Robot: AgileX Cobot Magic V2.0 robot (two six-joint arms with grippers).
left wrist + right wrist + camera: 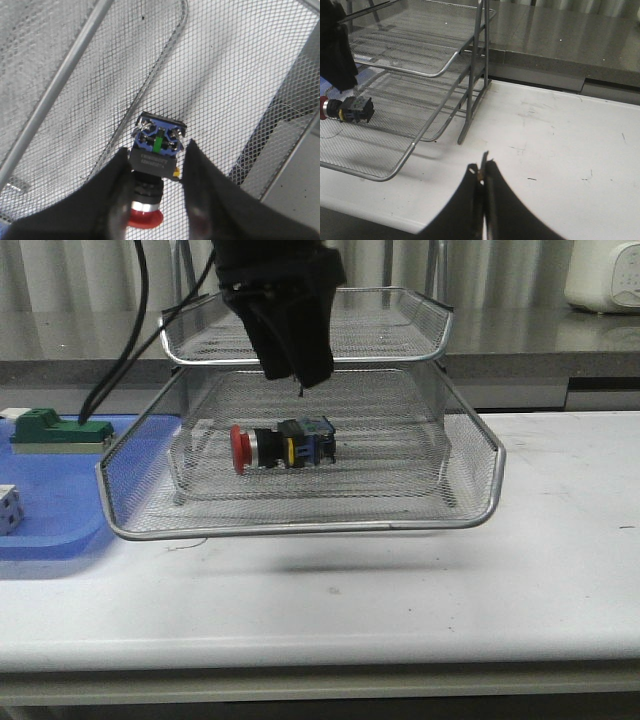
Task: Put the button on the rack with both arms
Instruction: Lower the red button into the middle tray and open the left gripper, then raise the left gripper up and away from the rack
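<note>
Left gripper (297, 375): hangs fingers-down from above over the lowest tier of the rack (300, 528), just above the button (283, 447). In the left wrist view its fingers (200, 180) are spread, one on each side of the button's black body; whether the pads touch it I cannot tell.

Right gripper (482, 175): raised over bare counter (560, 140) towards the right end, well apart from the rack's upright post (472, 85). Fingers pressed together, nothing between them.

Button: lies on its side on the mesh floor of the lowest tier, roughly central. Red mushroom head points to the counter's left end; blue rear block with a yellow band points right. A pale printed line shows on the black body in the left wrist view (156, 165); too blurred to read.

Rack: silver wire mesh, chrome rims, standing left of centre. The lowest tier juts out toward the front edge of the counter; the top tier (400, 325) sits further back and holds nothing visible.

Blue tray (70, 505): flat, at the left end, beside the rack. Contents: a green-and-beige block (58, 432) at its rear and a white cube (8, 508) at the frame's left edge.
</note>
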